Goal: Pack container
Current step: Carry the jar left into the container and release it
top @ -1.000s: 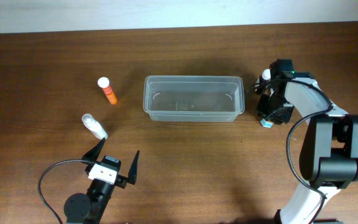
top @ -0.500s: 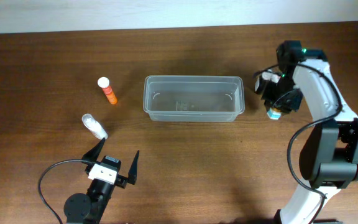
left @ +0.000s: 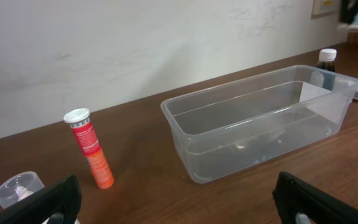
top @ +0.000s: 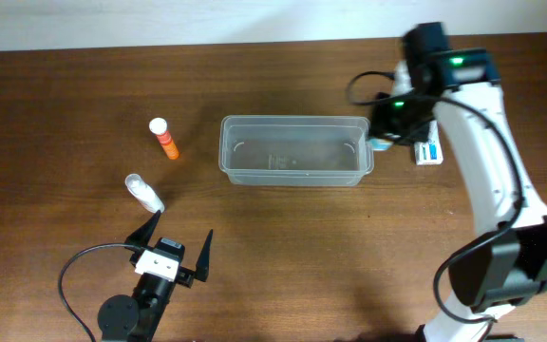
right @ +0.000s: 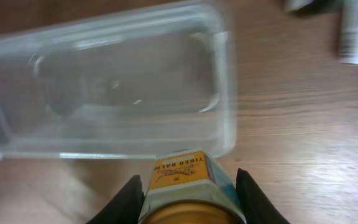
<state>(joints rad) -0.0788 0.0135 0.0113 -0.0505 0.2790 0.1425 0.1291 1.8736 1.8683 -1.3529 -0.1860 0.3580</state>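
Note:
The container is a clear plastic tub in the middle of the table, with nothing visible inside. It also shows in the left wrist view and the right wrist view. My right gripper is shut on a small Tiger Balm jar with an orange label and holds it in the air by the tub's right end. An orange tube and a small white bottle lie left of the tub. My left gripper is open and empty near the front edge.
A small white and blue box lies right of the tub, under the right arm. A dark bottle with a white cap stands right of the tub. A white wall runs along the back of the table.
My right gripper has risen from the table right of the tub and moved left to the tub's right end with the jar. The small box now shows. The left arm is still.

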